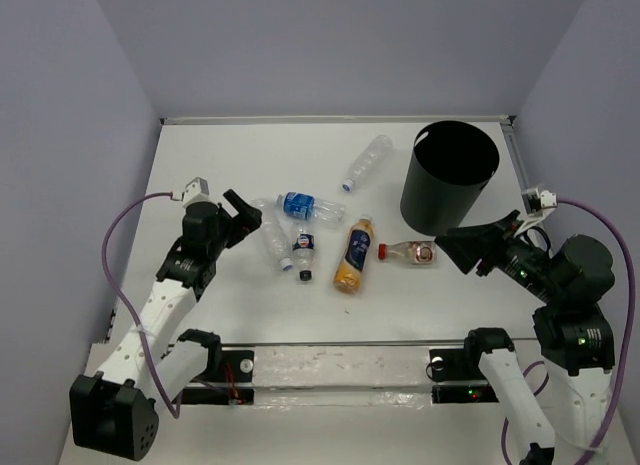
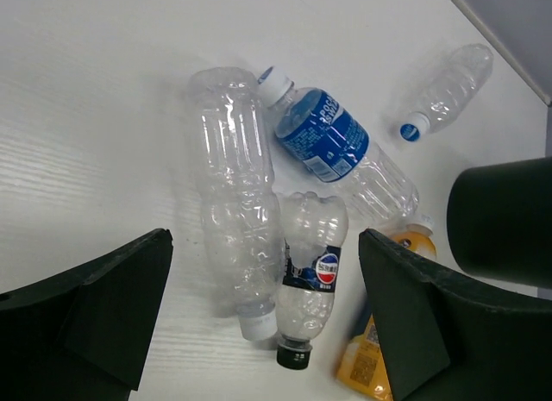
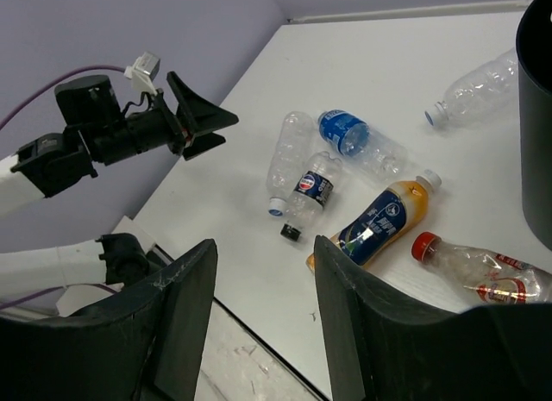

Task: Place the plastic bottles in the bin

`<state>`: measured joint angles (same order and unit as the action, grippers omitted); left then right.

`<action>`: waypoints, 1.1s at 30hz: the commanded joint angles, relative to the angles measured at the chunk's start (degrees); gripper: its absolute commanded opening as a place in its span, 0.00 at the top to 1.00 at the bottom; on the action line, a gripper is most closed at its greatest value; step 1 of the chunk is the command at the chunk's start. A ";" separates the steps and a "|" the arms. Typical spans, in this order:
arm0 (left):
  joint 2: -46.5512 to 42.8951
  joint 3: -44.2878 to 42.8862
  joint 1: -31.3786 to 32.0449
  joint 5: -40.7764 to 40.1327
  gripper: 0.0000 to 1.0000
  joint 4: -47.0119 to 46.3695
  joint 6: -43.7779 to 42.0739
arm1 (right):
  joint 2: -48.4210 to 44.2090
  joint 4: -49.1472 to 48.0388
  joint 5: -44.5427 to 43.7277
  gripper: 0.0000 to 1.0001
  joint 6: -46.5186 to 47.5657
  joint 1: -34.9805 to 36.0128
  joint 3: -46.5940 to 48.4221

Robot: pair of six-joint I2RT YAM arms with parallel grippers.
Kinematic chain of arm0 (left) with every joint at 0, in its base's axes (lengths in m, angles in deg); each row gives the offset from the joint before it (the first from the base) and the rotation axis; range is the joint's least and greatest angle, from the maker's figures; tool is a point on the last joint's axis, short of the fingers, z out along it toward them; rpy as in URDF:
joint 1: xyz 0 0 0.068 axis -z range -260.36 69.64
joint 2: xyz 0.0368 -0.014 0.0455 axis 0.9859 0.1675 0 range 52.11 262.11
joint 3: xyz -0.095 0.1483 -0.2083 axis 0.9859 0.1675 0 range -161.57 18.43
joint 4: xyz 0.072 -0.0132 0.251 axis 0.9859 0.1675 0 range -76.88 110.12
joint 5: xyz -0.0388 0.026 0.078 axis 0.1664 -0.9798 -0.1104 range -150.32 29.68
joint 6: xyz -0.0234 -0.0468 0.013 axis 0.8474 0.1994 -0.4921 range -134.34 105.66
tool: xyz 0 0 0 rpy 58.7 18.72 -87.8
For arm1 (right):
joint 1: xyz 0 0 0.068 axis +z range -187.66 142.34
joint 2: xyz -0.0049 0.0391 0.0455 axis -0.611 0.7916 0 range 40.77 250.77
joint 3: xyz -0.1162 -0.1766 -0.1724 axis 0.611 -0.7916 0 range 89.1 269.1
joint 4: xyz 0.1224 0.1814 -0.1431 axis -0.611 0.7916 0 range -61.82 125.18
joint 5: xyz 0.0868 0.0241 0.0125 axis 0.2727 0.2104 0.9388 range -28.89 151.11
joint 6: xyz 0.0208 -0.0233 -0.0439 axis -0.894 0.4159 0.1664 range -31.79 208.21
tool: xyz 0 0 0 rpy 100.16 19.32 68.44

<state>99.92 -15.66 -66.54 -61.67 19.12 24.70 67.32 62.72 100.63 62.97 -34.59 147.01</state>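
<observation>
We see the left arm (image 1: 165, 300) rise from the lower left corner and lean up to the right. The left gripper (image 1: 245, 215) points right at the bottles (image 2: 233, 203), and its fingers (image 2: 103, 306) stand wide apart with nothing in them. The right arm (image 1: 575, 285) bends in from the lower right corner. The right gripper (image 1: 455, 247) points left, just beside the red-cap bottle (image 1: 410, 252). Its fingers (image 3: 172, 315) have a gap between them and hold nothing.

We count six bottles, all lying on their sides on the table (image 1: 230, 155). The clear bottle with a blue cap (image 1: 366, 162) lies alone near the top middle. The blue-label bottle (image 1: 300, 205), the big clear bottle (image 1: 270, 240) and the small bottle with a black cap (image 1: 303, 252) lie bunched up in the middle. The yellow bottle (image 1: 352, 257) lies just right of them, and the red-cap bottle lies right of that. We count one bin (image 1: 440, 200). It is black and tall, and it stands upright at the upper right, behind the red-cap bottle.

The table is white and flat. Pale purple walls (image 1: 330, 45) stand on three sides.
</observation>
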 commanded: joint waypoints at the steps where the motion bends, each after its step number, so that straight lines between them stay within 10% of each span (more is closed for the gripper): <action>1: 6.04 0.25 0.85 -5.95 0.01 -7.04 1.47 | -0.62 0.08 1.96 0.45 0.71 -0.26 -0.87; 22: 36.47 -8.45 4.72 -13.77 0.03 -16.11 1.38 | 0.44 -0.09 3.89 0.42 2.65 -0.26 -5.53; 33: 33.41 -3.81 4.98 -16.49 0.31 -18.57 2.17 | 0.70 -0.36 4.50 0.42 1.86 -0.26 -6.84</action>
<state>138.72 -22.30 -62.05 -75.06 3.28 26.26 68.15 63.77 103.58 65.31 -34.59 140.23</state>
